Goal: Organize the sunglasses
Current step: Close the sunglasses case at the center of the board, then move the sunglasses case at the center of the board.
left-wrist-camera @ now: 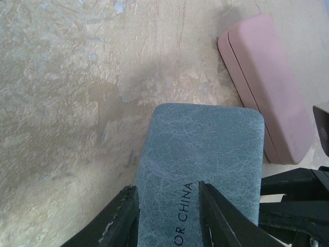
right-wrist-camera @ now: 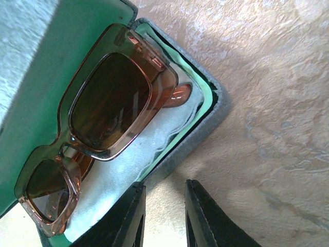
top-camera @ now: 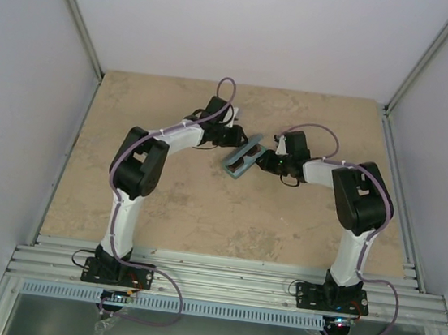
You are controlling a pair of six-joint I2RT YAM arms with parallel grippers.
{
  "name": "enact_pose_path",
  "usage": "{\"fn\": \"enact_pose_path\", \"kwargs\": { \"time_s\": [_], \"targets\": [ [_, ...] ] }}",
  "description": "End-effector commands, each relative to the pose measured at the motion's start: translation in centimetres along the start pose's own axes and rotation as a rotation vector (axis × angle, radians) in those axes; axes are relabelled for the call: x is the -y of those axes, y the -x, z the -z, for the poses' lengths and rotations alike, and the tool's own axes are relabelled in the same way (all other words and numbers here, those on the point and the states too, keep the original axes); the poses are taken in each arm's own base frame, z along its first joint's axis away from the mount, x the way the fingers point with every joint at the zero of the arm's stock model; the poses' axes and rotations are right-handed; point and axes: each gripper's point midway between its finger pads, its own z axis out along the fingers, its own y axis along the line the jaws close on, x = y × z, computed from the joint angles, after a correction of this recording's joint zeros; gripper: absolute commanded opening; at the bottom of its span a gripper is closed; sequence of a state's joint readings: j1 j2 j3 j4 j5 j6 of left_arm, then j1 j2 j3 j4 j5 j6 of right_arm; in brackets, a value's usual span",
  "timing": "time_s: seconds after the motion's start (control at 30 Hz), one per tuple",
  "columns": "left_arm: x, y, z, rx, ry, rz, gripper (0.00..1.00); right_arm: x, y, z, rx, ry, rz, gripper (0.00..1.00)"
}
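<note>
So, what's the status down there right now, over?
Left hand open, against blue case lid. Right hand open, empty, beside that case. Amber sunglasses lie in the open case. Pink case shut alongside, nothing blocking.

- In the top view the light is even and diffuse, coming off the white walls; the arms cast only faint, soft-edged shadows on the table [top-camera: 202, 214].
- That view is slightly soft, and small things are poorly resolved.
- In the left wrist view the upper right is brightest: the pink case [left-wrist-camera: 267, 87] looks washed out, and a dim shadow lies on the table left of the blue case [left-wrist-camera: 205, 149].
- The blue case's grain and print are sharp; the left gripper [left-wrist-camera: 167, 188] is near-black and slightly blurred.
- In the right wrist view the amber sunglasses [right-wrist-camera: 103, 118] are in focus, with small glints along the frame.
- The lower left corner there is blown out to white; the right gripper [right-wrist-camera: 164, 185] is black, with no detail.
</note>
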State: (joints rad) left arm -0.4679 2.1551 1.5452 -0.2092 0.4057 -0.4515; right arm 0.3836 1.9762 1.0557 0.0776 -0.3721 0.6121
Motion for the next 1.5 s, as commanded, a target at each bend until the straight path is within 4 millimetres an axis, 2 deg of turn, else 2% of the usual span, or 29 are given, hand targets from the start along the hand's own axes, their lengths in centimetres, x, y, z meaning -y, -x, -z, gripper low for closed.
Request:
{"fn": "enact_pose_path", "kwargs": {
  "time_s": [0.0,0.33,0.43,0.5,0.57,0.63,0.7,0.77,0.87,1.0,1.13,1.2,1.23,1.27,1.37,1.47],
  "targets": [
    [0.9,-3.6,-1.0,-0.103,0.005,0.000,0.35,1.5,-3.7,-1.9,-0.113,-0.043,-0.042,0.24],
    [0.4,-3.8,-1.1,-0.118,0.045,-0.006,0.35,1.5,-3.4,-1.4,-0.091,-0.048,-0.048,0.24],
    [0.5,-3.3,-0.7,-0.108,0.054,-0.010,0.36,1.6,-2.8,-0.5,-0.058,-0.067,-0.045,0.24],
    [1.1,-2.2,0.2,-0.072,0.059,-0.029,0.39,1.5,-2.0,1.0,-0.012,-0.094,-0.022,0.24],
    [1.7,-0.6,1.7,-0.016,0.084,-0.052,0.45,1.3,-1.2,2.8,0.026,-0.134,0.010,0.25],
    [2.3,1.5,4.3,0.072,0.133,-0.084,0.55,1.3,-0.4,4.7,0.064,-0.181,0.038,0.27],
    [2.2,3.3,7.1,0.171,0.211,-0.104,0.76,0.5,0.4,6.4,0.105,-0.205,0.068,0.36],
    [1.1,4.7,10.5,0.278,0.328,-0.087,0.89,-0.1,0.3,6.8,0.109,-0.247,0.103,0.50],
    [-0.4,5.5,16.2,0.439,0.475,-0.018,0.99,-2.2,0.0,5.9,0.100,-0.315,0.170,0.68],
    [-2.2,4.1,22.7,0.574,0.561,0.104,0.99,-5.0,0.2,4.1,0.138,-0.425,0.227,0.81],
    [-3.4,0.9,26.6,0.626,0.546,0.200,0.99,-7.2,1.4,2.2,0.168,-0.525,0.302,0.90],
    [-4.0,-1.3,27.4,0.633,0.529,0.235,0.99,-7.7,1.6,0.8,0.153,-0.561,0.339,0.90],
    [-3.9,-2.1,27.8,0.639,0.509,0.246,0.99,-7.4,1.2,-0.1,0.126,-0.597,0.363,0.90],
    [-3.9,-2.9,28.0,0.638,0.488,0.253,0.99,-8.0,1.7,-0.4,0.139,-0.610,0.380,0.90],
    [-4.0,-4.9,27.9,0.622,0.437,0.272,0.99,-7.1,1.1,-2.0,0.101,-0.702,0.423,0.90],
    [-4.5,-6.4,27.5,0.600,0.428,0.291,0.99,-5.6,0.6,-2.0,0.084,-0.794,0.442,0.90]
  ]
}}
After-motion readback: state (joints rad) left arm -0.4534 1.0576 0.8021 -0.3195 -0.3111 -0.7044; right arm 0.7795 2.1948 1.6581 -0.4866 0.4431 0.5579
